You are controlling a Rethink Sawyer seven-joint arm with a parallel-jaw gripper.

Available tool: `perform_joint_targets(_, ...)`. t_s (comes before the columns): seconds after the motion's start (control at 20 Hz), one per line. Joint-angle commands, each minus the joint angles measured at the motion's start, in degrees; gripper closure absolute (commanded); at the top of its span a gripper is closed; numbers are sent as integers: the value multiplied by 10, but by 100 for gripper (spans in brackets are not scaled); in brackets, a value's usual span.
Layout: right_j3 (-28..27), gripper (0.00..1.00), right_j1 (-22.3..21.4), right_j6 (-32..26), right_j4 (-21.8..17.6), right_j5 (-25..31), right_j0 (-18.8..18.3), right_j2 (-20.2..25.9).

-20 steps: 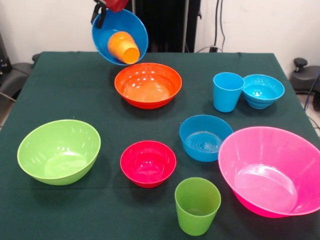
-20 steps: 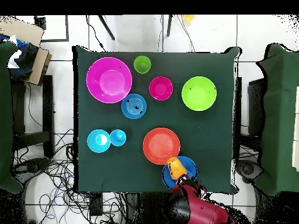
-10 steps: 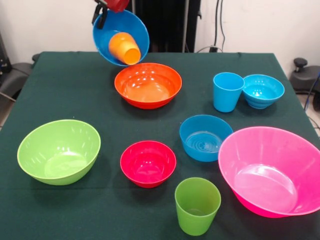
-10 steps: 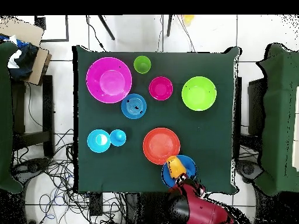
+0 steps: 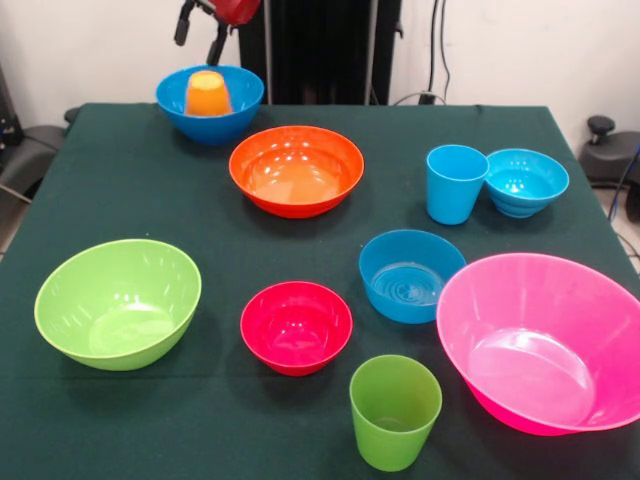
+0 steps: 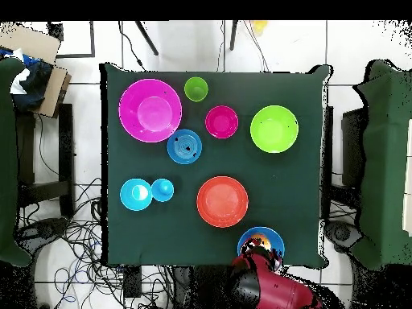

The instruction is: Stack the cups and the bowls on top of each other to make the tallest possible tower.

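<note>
Pink bowl [image 5: 545,340] is sitting at the table's near right corner in front view, biggest piece on the cloth, open side up. Lime green bowl [image 5: 117,302] is sitting near left, well apart from it. Large blue bowl [image 5: 210,102] is resting upright by the far edge w/ the orange cup [image 5: 207,93] standing upside down inside it. Wide orange bowl [image 5: 296,170] is sitting just beside that pair. Medium blue bowl [image 5: 411,275] is lying close to the pink rim, poss. touching; small red bowl [image 5: 296,327] is sitting betw. lime green and medium blue. Turquoise bowl [image 5: 526,182] and light blue cup [image 5: 455,184] are standing side by side, touching or nearly. Green cup [image 5: 394,411] is standing alone at the near edge.

Gripper [image 5: 200,22] is hanging just above the large blue bowl's far rim, fingers spread, gripping nothing.

Risks, as I'm reading it: that bowl is sitting right at the table edge in overhead view [image 6: 261,240], so a nudge on the rim could be sending it off the cloth. The cup inside isn't locked in; tilting the bowl could be tipping it out. The orange bowl alongside is crowding any low sideways move. Glossy rims may be slipping in a thin pinch.

Nothing else is blocking the arm; rest of the pieces are lying well apart from it.
</note>
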Motion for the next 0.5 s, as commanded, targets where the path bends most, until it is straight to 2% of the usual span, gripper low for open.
perform_joint_targets(0.05,-6,0,0,24,-29,41,-15,61)
perform_joint_targets(0.15,19,0,-21,18,-58,30,-68,76)
perform_joint_targets(0.35,54,0,-83,-9,-136,33,-200,100)
perform_joint_targets(0.5,84,0,-136,-16,-175,46,-263,118)
